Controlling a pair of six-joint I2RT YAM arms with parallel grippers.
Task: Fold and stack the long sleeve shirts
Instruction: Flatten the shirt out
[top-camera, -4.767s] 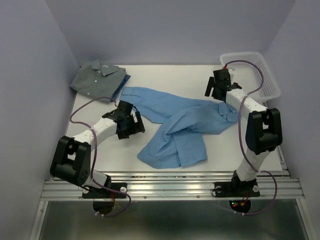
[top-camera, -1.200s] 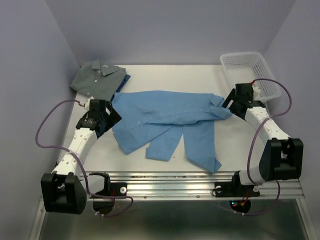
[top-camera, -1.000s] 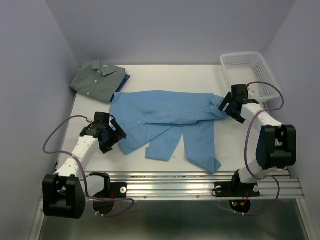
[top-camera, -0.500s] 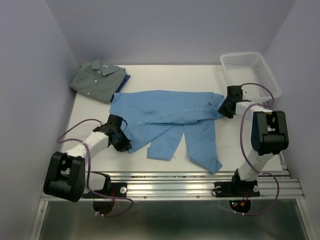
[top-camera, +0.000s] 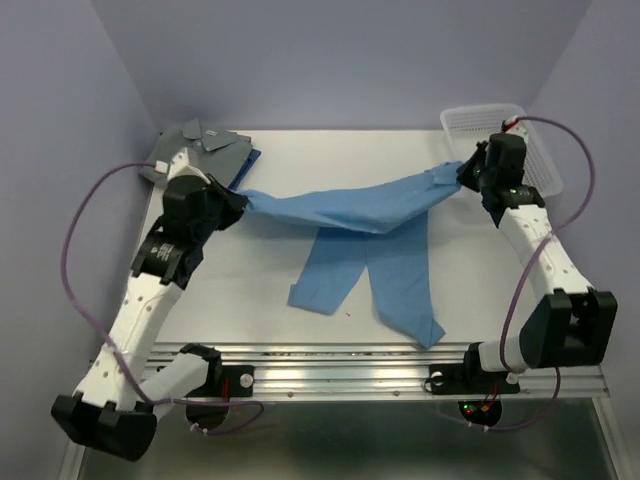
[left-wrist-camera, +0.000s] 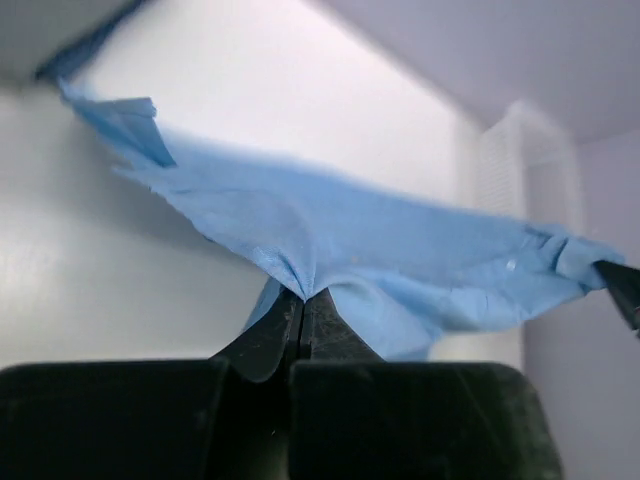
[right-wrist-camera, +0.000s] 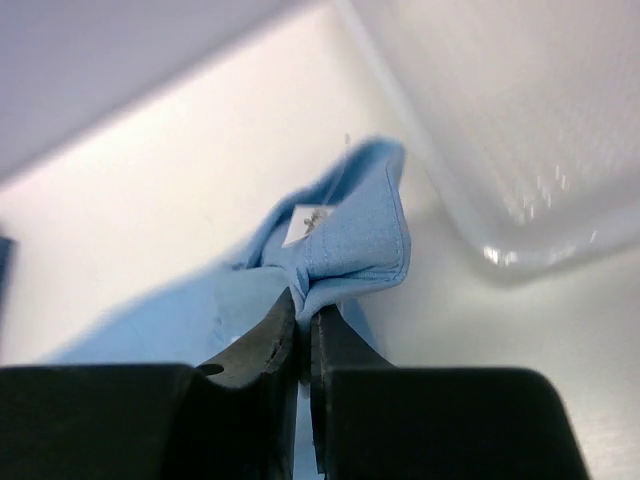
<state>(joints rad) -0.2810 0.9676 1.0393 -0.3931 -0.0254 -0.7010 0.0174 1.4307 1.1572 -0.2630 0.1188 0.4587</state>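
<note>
Tabletop (top-camera: 330, 158) | sky-blue shirt (top-camera: 350, 210) strung between pinching left fingers (left-wrist-camera: 265, 340) and right fingers (right-wrist-camera: 255, 345)

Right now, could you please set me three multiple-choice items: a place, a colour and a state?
1. Where does the folded grey-green shirt lie? A. far left corner of the table B. near right corner C. centre
2. What colour is the lifted shirt? A. white B. light blue C. red
3. How are the left gripper and right gripper? A. both open B. only one shut C. both shut on the lifted shirt
Answers: A, it sits by the back left wall; B, every view shows light blue cloth; C, each wrist view shows cloth pinched tight.
</note>
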